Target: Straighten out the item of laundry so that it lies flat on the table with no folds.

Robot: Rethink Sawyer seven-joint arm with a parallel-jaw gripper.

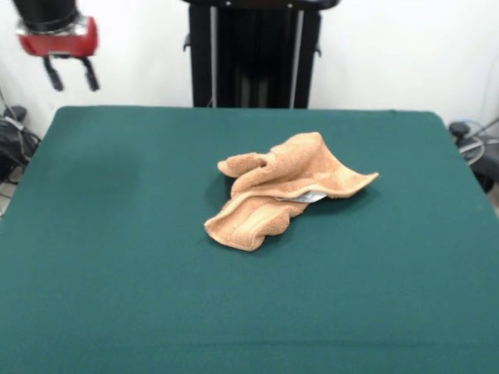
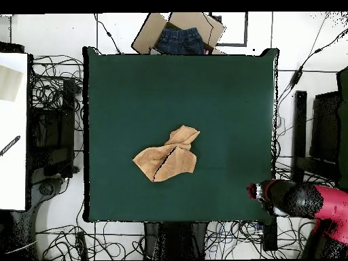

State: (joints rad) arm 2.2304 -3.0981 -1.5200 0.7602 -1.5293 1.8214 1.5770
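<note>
A crumpled tan towel [image 1: 284,191] sits near the middle of the green bench [image 1: 117,257], folded over itself with 1 corner jutting out. The gripper [image 1: 72,75] hangs off a far corner, fingers [image 1: 54,78] spread and empty, leaving the cloth unobstructed.

Towel [image 1: 284,191] is lying crumpled approx mid-table [image 1: 117,257], folded over itself, w/ bare tabletop showing on all sides. In front view, its tag [image 1: 310,198] is peeking out under the right-hand fold, near the towel's middle. Gripper [image 1: 71,74] is hanging top left in front view, above and just beyond the table's far-left corner, well apart from towel. In overhead view, gripper is sitting at the table's bottom-right corner. Box w/ clothing [image 2: 181,35] is lying off the table, just past its top edge in overhead view.
</note>
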